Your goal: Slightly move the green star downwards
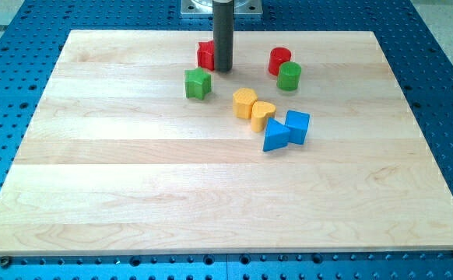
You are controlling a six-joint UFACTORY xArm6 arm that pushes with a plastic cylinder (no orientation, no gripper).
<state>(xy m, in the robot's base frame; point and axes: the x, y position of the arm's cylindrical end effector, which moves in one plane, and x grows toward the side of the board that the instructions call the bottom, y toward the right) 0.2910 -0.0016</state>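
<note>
The green star (pixel 198 83) lies on the wooden board (pixel 133 179) at upper centre-left. My tip (pixel 223 70) stands just up and to the right of it, a small gap apart. The dark rod comes down from the view's top. A red block (pixel 205 55) sits right beside the rod on its left, partly hidden by it, just above the green star.
A red cylinder (pixel 279 60) and a green cylinder (pixel 289 76) touch at upper right. Two yellow blocks (pixel 244 102) (pixel 262 115) sit mid-board. A blue triangular block (pixel 275 135) and a blue cube (pixel 296 126) lie below them. Blue perforated table (pixel 8 78) surrounds the board.
</note>
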